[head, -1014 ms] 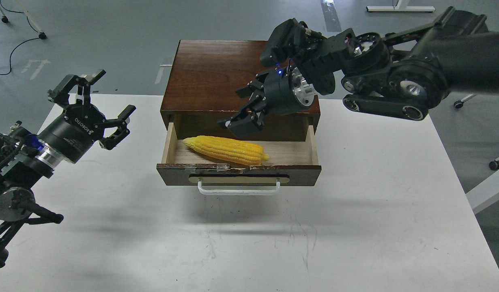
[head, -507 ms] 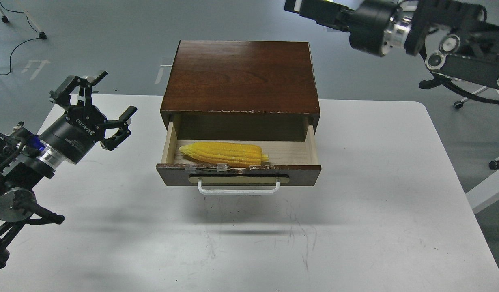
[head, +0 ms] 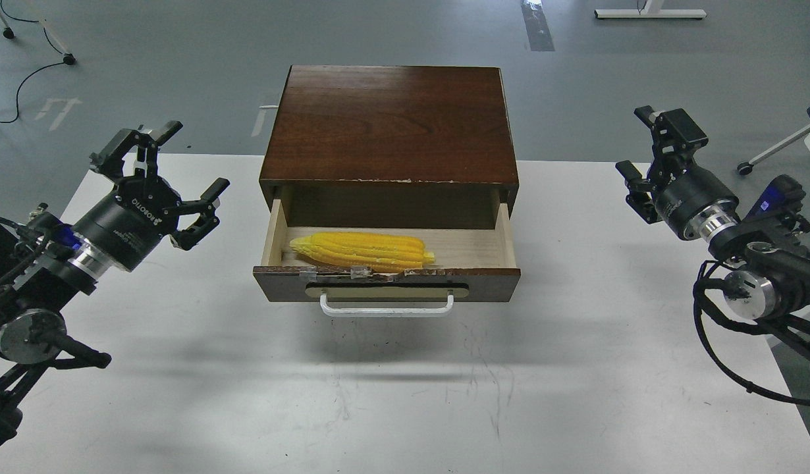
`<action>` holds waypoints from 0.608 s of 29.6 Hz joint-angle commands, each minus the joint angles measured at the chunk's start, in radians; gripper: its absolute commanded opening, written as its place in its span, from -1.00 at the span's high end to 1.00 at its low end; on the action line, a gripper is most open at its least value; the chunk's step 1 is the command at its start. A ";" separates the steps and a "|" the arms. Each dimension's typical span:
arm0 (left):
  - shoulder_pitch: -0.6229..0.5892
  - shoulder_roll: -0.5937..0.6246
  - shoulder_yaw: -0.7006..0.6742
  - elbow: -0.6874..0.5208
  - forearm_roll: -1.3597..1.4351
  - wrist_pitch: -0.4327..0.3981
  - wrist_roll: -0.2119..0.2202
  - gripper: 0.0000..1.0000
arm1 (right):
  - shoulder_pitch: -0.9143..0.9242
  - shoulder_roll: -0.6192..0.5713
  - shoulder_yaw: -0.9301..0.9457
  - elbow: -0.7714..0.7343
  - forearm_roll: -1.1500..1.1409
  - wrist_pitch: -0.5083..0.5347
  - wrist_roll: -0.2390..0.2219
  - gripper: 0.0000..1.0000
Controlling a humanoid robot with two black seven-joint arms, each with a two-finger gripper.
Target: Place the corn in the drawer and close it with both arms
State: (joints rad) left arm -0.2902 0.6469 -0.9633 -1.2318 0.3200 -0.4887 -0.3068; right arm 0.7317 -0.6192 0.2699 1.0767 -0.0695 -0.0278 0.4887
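The yellow corn (head: 362,249) lies lengthwise in the pulled-out drawer (head: 386,282), against its front wall. The drawer has a pale wood floor, a chipped, taped top edge and a white bar handle (head: 386,307). It sticks out of a dark brown cabinet (head: 388,122). My left gripper (head: 161,168) is open and empty, above the table left of the drawer. My right gripper (head: 645,148) is open and empty, above the table's right side, well clear of the drawer.
The white table (head: 576,368) carries the cabinet at its far middle. Its right edge runs close under my right arm. Grey floor lies beyond, with a cable at the far left and a chair leg with a caster at the far right.
My right arm has swung away from above the drawer, down and out to the right, and now hangs at the table's right side. The corn has settled toward the drawer's front. The left arm barely moved.
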 commanded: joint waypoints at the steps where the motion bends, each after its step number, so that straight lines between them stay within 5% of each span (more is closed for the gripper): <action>1: 0.005 -0.004 0.000 0.000 0.007 0.000 0.000 -1.00 | -0.021 0.036 -0.005 -0.003 0.004 -0.001 0.000 -1.00; 18: 0.013 0.013 -0.014 0.000 0.034 0.000 -0.009 -1.00 | -0.041 0.072 -0.017 -0.012 0.004 0.003 0.000 -1.00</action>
State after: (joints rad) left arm -0.2749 0.6465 -0.9643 -1.2317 0.3329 -0.4887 -0.3069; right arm 0.6984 -0.5477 0.2549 1.0645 -0.0658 -0.0261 0.4888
